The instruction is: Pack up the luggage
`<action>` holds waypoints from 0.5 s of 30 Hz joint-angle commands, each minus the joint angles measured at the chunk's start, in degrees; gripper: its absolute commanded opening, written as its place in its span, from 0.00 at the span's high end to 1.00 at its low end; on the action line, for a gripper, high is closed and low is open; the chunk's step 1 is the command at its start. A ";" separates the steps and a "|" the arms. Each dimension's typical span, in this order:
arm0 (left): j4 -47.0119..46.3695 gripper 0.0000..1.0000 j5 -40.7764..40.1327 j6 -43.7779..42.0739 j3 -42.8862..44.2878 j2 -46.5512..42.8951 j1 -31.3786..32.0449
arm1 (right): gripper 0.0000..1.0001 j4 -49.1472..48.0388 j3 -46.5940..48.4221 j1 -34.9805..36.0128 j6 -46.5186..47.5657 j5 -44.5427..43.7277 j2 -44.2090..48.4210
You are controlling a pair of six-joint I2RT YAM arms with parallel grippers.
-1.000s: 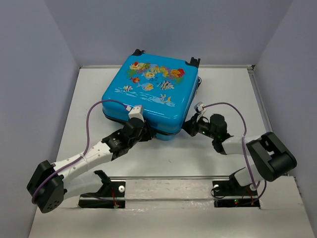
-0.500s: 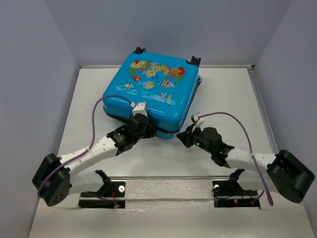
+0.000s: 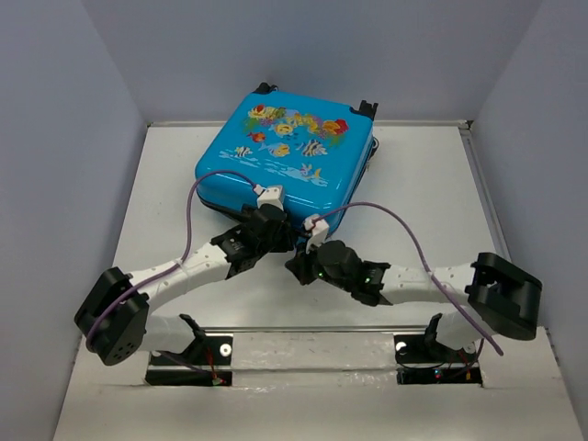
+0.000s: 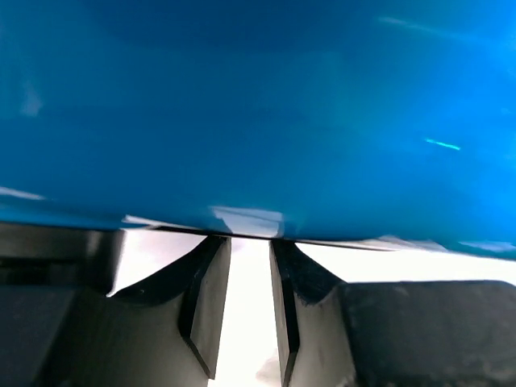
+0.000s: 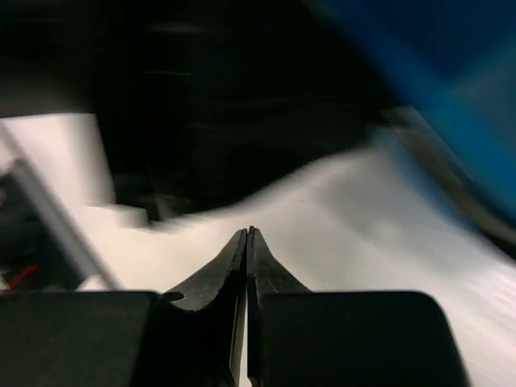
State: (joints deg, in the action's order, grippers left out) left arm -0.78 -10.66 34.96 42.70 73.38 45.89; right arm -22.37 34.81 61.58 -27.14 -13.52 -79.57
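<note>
Fingers of the left gripper (image 4: pixel 250 244): two dark pads standing narrowly apart, bare tabletop showing in the slit between them, nothing held. Their tips lie right under the glossy blue wall of the luggage (image 3: pixel 285 161); whether they touch it cannot be told. Fingers of the right gripper (image 5: pixel 247 232): pressed together tip to tip and empty, above the white table (image 3: pixel 413 184).

Top view. The luggage lies flat with its fish-printed shell up, at 12 o'clock on the table, its black wheels toward the far edge. The shells appear to be closed together along a dark seam; whether the zipper is drawn cannot be told. The left gripper (image 3: pixel 273 218) meets the case at its 6 o'clock edge. The right gripper (image 3: pixel 299 268) sits off the case, at about 5 o'clock from the left one, near but apart.

Handling (judged). The shell is rigid and will not yield to a pinch; its polished, rounded face offers the pads little friction and they would likely skid. The case looks small and probably light, so a push at one edge may slide or turn it on the smooth table. The better purchase is the seam and zipper trim along the 6 o'clock edge, where a thin lip fits a narrow opening, while the other arm steadies the shell.
</note>
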 commanded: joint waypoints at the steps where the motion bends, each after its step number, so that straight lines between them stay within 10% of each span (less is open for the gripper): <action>1: -13.73 0.61 -3.32 -0.68 3.10 -0.52 -1.94 | 0.93 -2.06 9.12 4.16 -1.96 2.37 -5.15; 15: -5.29 0.56 5.73 -2.00 -0.24 -16.61 -12.75 | 0.89 1.45 -2.34 3.64 -2.66 -6.17 1.95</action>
State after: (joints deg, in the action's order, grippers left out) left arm 1.65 -5.63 33.32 40.75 57.93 34.00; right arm -22.26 40.27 65.69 -29.50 -14.92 -84.38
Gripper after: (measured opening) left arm 0.440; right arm 0.077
